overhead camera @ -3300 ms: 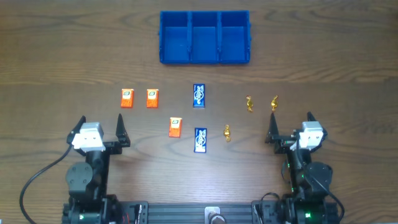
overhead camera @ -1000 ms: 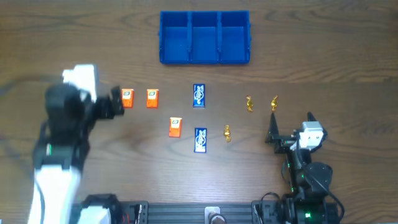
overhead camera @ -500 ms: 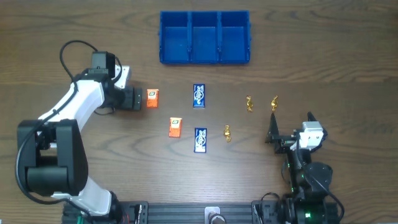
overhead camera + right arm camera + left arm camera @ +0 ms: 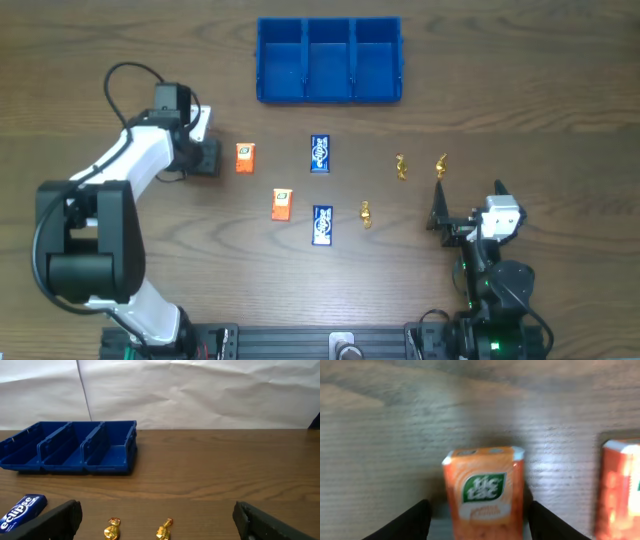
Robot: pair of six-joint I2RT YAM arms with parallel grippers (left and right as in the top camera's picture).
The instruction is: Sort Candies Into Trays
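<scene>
Orange box (image 4: 484,491): bare wood beyond, second box (image 4: 620,491) alongside. Left gripper (image 4: 480,522) open, astride the orange box. Right gripper (image 4: 156,519) wide open, empty.

The wooden table (image 4: 540,90) holds a tray (image 4: 329,98), orange boxes (image 4: 245,158), blue packs (image 4: 320,154) and gold candies (image 4: 401,167).

A brown wood-grain counter (image 4: 560,110) is stretching across the whole work area, and beyond its far edge a wrinkled white backdrop (image 4: 200,395) is hanging, with a thin dark line (image 4: 83,390) running down it near one side.
</scene>
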